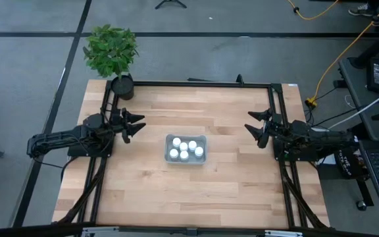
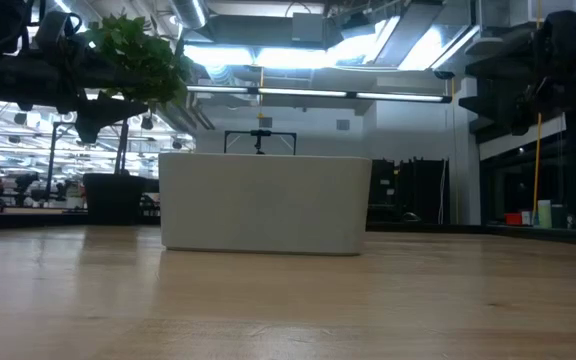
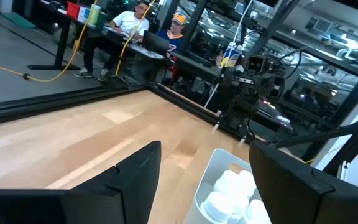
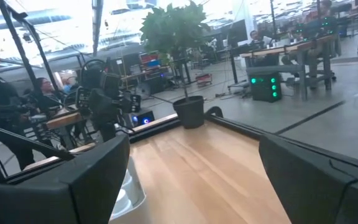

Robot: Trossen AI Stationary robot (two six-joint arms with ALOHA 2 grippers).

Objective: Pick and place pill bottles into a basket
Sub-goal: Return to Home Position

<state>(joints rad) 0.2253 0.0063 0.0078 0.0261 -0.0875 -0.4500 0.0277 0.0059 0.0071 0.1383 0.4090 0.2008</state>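
High view sets the small pale blue-grey rectangular plastic basket [image 1: 186,137] midway on the light wooden table [image 1: 209,191], six tiny white capped pill bottles [image 1: 183,155] inside it. Left gripper [image 1: 139,125] and right gripper [image 1: 252,127] hang near opposite edges, well apart from it, fingers spread, holding nothing. Homing well, I judge, means folding each arm back on its own side, never sweeping over the basket. Low view shows only the basket's wall, hiding the bottles.

Wooden table [image 1: 143,191] bears basket [image 1: 203,139] and potted plant [image 1: 110,49].
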